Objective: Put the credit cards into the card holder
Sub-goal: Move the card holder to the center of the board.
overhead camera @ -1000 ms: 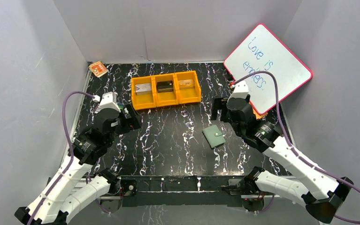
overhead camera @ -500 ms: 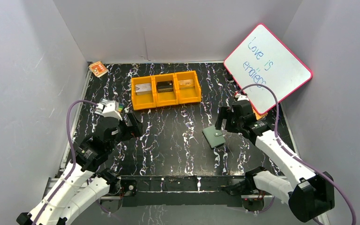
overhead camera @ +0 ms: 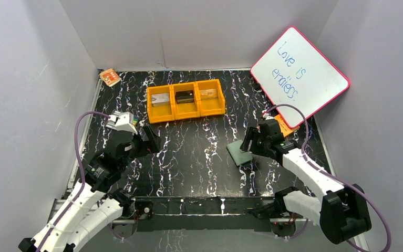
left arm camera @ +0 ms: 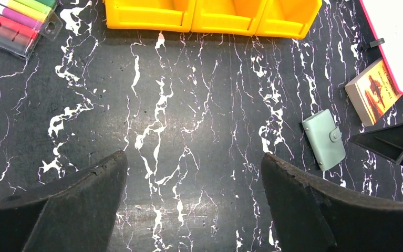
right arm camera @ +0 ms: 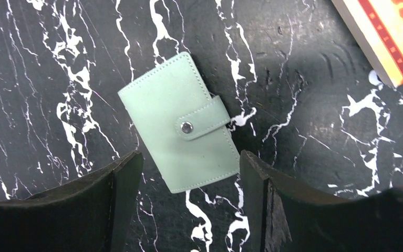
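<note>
The card holder [right arm camera: 181,131] is a pale green snapped-shut wallet lying flat on the black marbled table, also seen in the top view [overhead camera: 238,154] and the left wrist view [left arm camera: 323,139]. My right gripper [right arm camera: 188,164] is open and low over it. Its fingers straddle the wallet's near end, with a gap on the left side. The credit cards lie one per compartment in the orange tray [overhead camera: 186,111]: silver [overhead camera: 161,98], black [overhead camera: 184,96], tan [overhead camera: 208,93]. My left gripper [left arm camera: 194,160] hangs open above bare table left of centre, holding nothing.
A pink-framed whiteboard [overhead camera: 300,73] leans at the right. An orange book [right arm camera: 393,37] lies under its lower edge, just right of my right gripper. A marker set [left arm camera: 15,21] lies left of the tray. A small orange patterned packet [overhead camera: 110,77] sits in the back-left corner.
My right arm has come down and forward, bringing its gripper over the card holder. My left arm shifted slightly nearer and then stayed still.
</note>
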`<state>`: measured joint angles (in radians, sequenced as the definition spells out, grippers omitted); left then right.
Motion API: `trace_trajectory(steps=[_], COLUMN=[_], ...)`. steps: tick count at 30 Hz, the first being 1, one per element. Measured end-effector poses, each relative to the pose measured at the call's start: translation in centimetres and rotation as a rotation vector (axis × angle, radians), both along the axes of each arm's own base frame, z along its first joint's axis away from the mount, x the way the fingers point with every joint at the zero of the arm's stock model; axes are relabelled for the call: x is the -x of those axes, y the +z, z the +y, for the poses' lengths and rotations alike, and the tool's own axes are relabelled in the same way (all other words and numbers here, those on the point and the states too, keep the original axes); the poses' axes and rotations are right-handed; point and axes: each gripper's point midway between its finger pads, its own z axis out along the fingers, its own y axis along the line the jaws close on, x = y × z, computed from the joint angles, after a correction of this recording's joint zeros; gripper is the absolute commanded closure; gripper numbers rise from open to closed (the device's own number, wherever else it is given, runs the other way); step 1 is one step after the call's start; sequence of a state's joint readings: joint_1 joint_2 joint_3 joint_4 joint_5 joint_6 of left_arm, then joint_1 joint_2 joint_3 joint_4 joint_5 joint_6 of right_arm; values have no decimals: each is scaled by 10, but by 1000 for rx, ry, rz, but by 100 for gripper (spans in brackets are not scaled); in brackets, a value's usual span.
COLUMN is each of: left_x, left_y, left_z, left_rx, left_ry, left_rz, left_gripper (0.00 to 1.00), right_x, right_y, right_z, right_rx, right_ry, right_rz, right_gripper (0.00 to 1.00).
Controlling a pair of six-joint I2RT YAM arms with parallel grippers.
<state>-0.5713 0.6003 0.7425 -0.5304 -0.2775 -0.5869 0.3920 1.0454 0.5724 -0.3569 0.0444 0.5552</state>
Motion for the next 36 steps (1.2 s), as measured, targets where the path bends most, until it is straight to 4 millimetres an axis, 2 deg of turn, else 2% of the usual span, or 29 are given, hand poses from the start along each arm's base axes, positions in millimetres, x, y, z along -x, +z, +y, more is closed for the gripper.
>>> trace_trajectory(steps=[4,9,17,28,36], left_x=[0,0,2,3,5], left_y=[0,0,-2,-4,-3], left_z=[0,-1,-2,-5,-10], left_rx=[1,6,8,12,27], left_ry=[-2,-6,-14,-32,-59], left_rz=[0,-3,0,8,11], left_gripper=[6,6,6,6,7], right_x=[-7,-11,1,8,32], right_y=[-2,-13,-37,-40,-41], right_z=[7,10,11,20,50], right_rx=[-24,-22,-17,-65,-39], right_ry=[11,16,41,84,216], right_rz=[-9,9,83,51,39], right_gripper=[27,28,34,46,49])
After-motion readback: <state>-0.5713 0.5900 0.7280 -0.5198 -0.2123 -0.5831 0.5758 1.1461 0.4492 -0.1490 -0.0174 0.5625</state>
